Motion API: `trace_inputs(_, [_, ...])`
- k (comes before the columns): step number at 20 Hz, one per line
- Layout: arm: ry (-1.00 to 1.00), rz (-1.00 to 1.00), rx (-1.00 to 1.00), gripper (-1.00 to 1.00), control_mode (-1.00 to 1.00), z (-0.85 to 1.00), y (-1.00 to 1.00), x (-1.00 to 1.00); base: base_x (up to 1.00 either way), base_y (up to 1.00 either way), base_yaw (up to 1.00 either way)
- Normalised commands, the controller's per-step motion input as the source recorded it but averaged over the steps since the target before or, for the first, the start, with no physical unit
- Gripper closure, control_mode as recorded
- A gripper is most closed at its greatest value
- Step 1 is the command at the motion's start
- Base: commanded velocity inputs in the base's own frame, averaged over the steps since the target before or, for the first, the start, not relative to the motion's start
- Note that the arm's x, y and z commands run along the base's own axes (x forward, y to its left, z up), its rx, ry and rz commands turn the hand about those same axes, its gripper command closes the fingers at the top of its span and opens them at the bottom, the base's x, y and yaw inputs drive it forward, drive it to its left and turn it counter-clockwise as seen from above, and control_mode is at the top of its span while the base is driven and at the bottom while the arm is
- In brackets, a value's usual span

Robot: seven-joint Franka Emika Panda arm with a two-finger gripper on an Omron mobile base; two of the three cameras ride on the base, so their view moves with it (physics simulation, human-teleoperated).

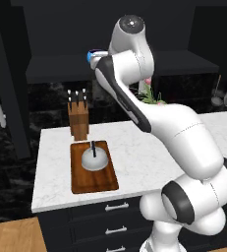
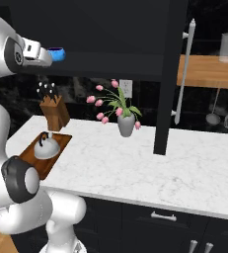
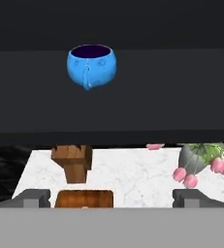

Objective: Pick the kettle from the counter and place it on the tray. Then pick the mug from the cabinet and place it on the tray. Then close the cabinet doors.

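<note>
The blue mug point(image 3: 91, 65) with a dark purple inside stands on the dark shelf of the open cabinet point(image 3: 171, 92), its handle facing me. My gripper point(image 3: 112, 197) is open and holds nothing, level with the shelf, a little short of the mug and below it in the hand view. In the right base view the mug point(image 2: 57, 53) sits just past my hand. The pale grey kettle point(image 1: 94, 158) rests on the wooden tray point(image 1: 93, 184) on the white counter point(image 1: 149, 162). Both cabinet doors point(image 2: 172, 74) stand open.
A wooden knife block point(image 1: 78, 118) stands just behind the tray. A grey vase of pink tulips point(image 2: 126, 124) is on the counter to the right. The open right door with its silver bar handle point(image 2: 184, 69) juts over the counter. Utensils point(image 2: 213, 106) hang at the far right.
</note>
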Motion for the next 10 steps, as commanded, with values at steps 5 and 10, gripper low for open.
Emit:
trace_inputs(5, [0.03, 0.00, 0.00, -1.00, -1.00, 0.00, 0.00, 0.43, 0.00, 0.00, 0.00])
trace_inputs(10, [0.03, 0.00, 0.00, -1.00, -1.00, 0.01, 0.06, 0.41, 0.00, 0.00, 0.00])
